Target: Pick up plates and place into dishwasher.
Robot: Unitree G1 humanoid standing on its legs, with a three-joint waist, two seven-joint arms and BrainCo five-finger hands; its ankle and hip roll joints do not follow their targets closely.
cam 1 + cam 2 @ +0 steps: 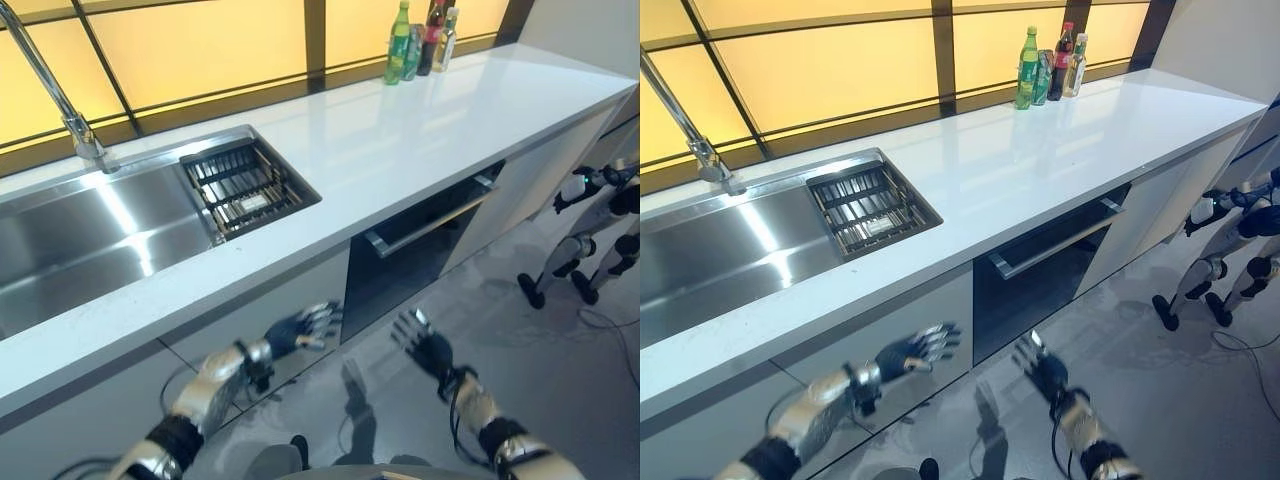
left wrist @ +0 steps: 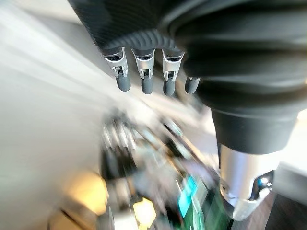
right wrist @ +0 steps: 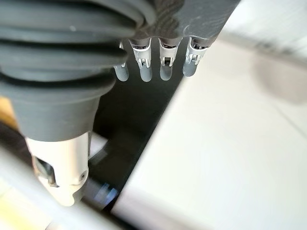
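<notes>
The dishwasher (image 1: 395,275) has a dark front under the white counter, with a long silver handle (image 1: 430,222) along its top and a dark gap above the handle. Both hands hang in the air below the counter edge, in front of the cabinets. My left hand (image 1: 300,330) is open before the grey cabinet door left of the dishwasher, its fingers (image 2: 144,72) straight and holding nothing. My right hand (image 1: 425,345) is open low in front of the dishwasher's lower part, fingers (image 3: 163,64) spread, nothing in it.
A steel sink (image 1: 90,240) with a dark rack (image 1: 245,187) and a faucet (image 1: 60,100) sits in the counter (image 1: 400,130) at left. Several bottles (image 1: 420,40) stand at the far back. Another humanoid robot (image 1: 590,230) stands on the floor at right.
</notes>
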